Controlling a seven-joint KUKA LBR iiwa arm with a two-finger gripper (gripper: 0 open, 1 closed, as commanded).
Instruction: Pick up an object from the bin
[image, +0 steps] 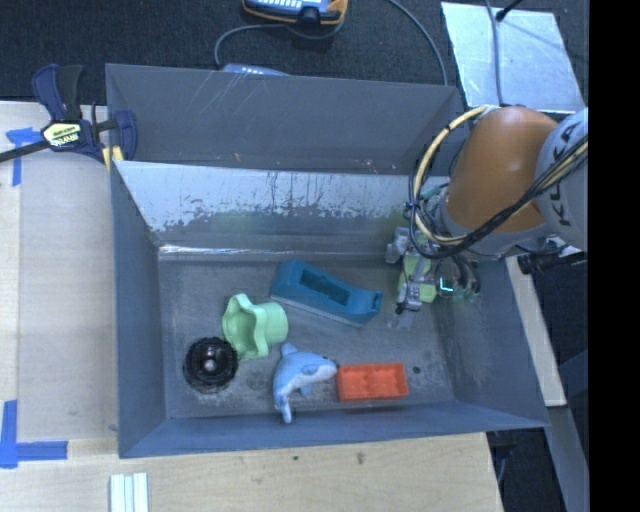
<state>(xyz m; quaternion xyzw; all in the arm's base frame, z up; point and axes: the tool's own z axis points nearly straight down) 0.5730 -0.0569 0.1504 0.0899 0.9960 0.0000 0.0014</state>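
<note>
My gripper hangs at the right side of the bin, above the floor and just right of a blue wedge-shaped tape dispenser, near that dispenser's right tip. Something light green shows at the gripper's fingers. An orange-red toy brick lies flat on the floor below the gripper, toward the front wall.
A blue toy dolphin lies left of the brick. A light green cup lies on its side at the middle left, with a black round disc beside it. The arm with its orange cover and cables leans over the bin's right wall.
</note>
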